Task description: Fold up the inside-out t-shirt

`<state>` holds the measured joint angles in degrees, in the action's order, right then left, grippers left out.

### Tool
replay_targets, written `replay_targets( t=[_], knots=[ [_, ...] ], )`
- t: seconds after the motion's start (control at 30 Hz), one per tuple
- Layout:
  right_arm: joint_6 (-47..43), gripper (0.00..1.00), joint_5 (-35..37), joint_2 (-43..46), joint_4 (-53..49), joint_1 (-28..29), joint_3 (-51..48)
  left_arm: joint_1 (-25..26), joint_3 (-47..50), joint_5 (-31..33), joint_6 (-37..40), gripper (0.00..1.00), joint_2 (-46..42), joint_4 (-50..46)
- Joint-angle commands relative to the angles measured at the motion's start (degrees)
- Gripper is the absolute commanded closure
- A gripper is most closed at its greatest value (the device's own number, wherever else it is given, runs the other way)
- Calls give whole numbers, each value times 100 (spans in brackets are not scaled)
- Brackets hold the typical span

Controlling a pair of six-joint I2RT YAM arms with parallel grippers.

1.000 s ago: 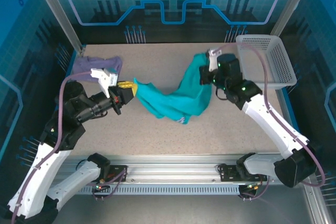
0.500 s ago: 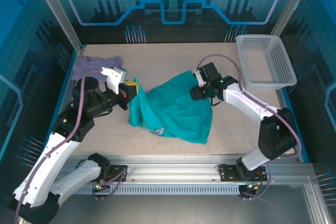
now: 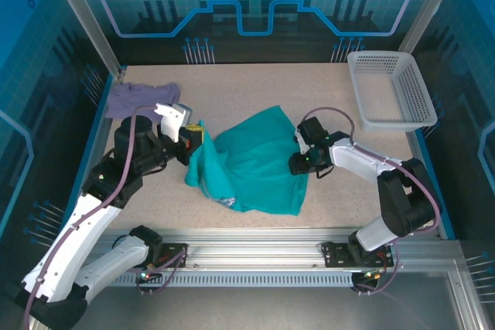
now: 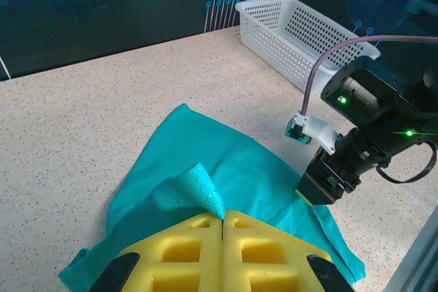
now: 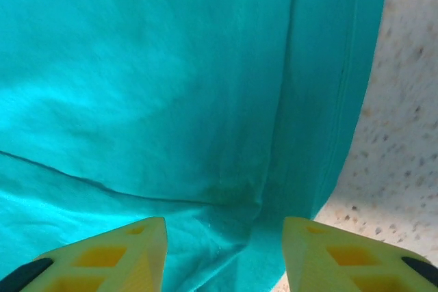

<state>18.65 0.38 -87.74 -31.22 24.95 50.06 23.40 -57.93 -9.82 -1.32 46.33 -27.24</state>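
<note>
Roughly mid-bench, the teal t-shirt (image 3: pixel 251 161) lies rumpled and partly spread on the speckled bench (image 3: pixel 255 86), between the two arms. At its left edge the left claw (image 3: pixel 192 143) is clamped together on a small raised pinch of the teal cloth, while at its right edge the right claw (image 3: pixel 298 165) stands apart just over the fabric beside a seam, its yellow fingers (image 5: pixel 123 251) gripping nothing. A lavender shirt (image 3: pixel 135 96) lies bunched in the far left corner and a white mesh basket (image 3: pixel 390 90) sits far right, both apart from the t-shirt.
</note>
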Motion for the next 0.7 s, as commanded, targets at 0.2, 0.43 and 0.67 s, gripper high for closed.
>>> replay_targets(
  t=[0.2, 0.43, 0.67],
  knots=[
    [305, 63, -333, -199, 435, -52, -182, -49, 80, 59, 141, 100, -89, 8],
    [242, 63, -227, -155, 455, -52, -85, -56, 115, 60, 157, 100, -112, 32],
    [215, 74, -214, -268, 546, -60, -28, -55, 133, 64, 176, 100, -98, 31]
  ],
)
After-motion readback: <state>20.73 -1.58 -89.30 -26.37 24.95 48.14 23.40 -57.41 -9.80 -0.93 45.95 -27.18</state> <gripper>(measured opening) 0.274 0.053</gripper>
